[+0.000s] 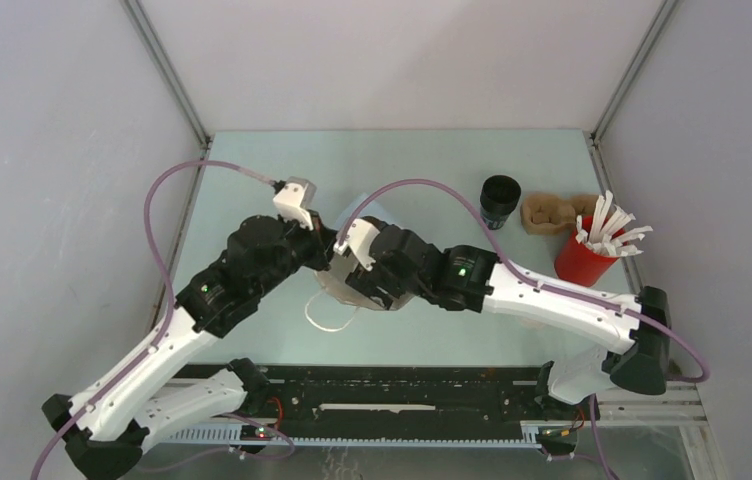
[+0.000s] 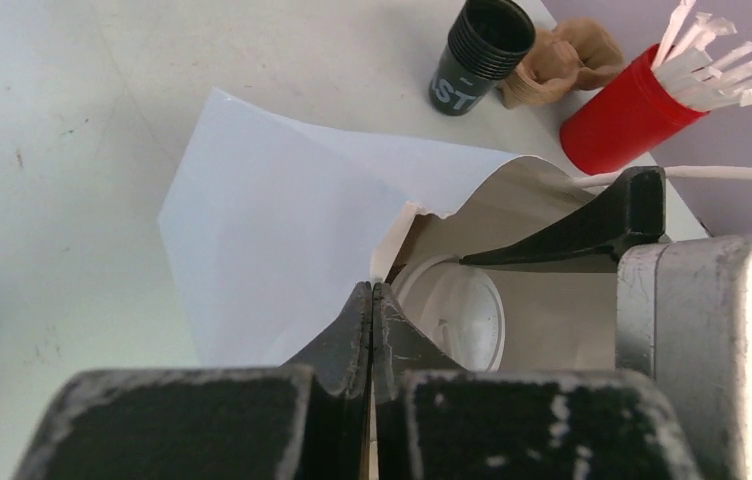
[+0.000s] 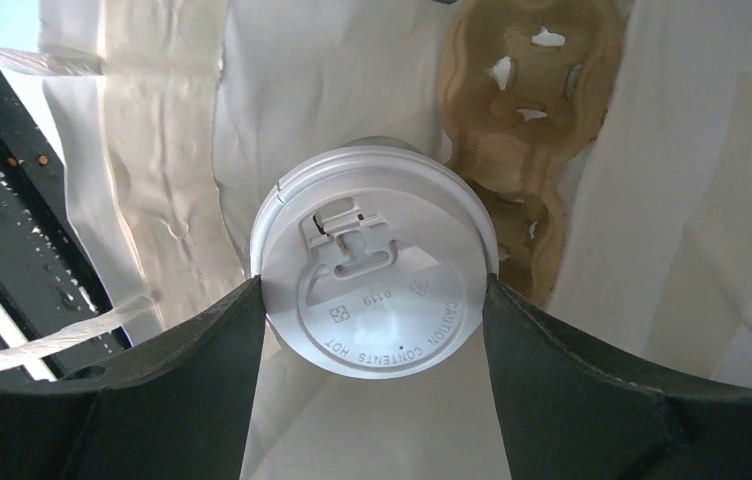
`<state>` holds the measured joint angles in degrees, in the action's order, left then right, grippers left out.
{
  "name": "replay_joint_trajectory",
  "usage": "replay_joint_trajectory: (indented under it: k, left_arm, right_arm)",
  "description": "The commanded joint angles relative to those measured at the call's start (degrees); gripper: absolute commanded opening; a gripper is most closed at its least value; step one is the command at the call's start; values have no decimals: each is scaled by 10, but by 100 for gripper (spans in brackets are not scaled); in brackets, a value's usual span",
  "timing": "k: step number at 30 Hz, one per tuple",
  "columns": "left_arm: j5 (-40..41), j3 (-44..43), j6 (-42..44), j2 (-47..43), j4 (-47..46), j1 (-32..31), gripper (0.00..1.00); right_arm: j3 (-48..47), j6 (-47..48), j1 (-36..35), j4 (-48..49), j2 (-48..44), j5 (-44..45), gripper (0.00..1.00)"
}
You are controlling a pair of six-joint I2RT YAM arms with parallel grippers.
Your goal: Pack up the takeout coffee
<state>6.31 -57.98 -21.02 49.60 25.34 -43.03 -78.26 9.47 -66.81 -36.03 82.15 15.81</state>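
Observation:
A white paper bag (image 2: 272,230) stands upright on the table with its mouth up. My left gripper (image 2: 372,290) is shut on the bag's rim and holds the mouth open. Inside the bag, my right gripper (image 3: 370,285) is shut on the takeout coffee cup, one finger pressed on each side of its white lid (image 3: 377,300). That lid (image 2: 457,320) also shows in the left wrist view, under one right finger (image 2: 592,225). A tan cardboard cup carrier (image 3: 522,120) sits in the bag just beyond the cup. In the top view both wrists meet over the bag (image 1: 370,207).
At the back right stand a black cup (image 1: 500,198), another tan cardboard carrier (image 1: 552,212) and a red cup full of white wrapped sticks (image 1: 587,258). The bag's white handle loop (image 1: 327,318) lies toward the near edge, before the black rail (image 1: 402,385).

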Motion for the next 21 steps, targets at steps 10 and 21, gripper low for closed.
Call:
replay_joint_trajectory:
  k: [10, 21]
  left_arm:
    - [74, 142, -42, -108, -64, -3, 0]
    - [131, 92, -7, -113, -34, -2, 0]
  right_arm:
    - [-49, 47, -15, -13, 63, 79, 25]
    - [-178, 52, -4, -144, 129, 5, 22]
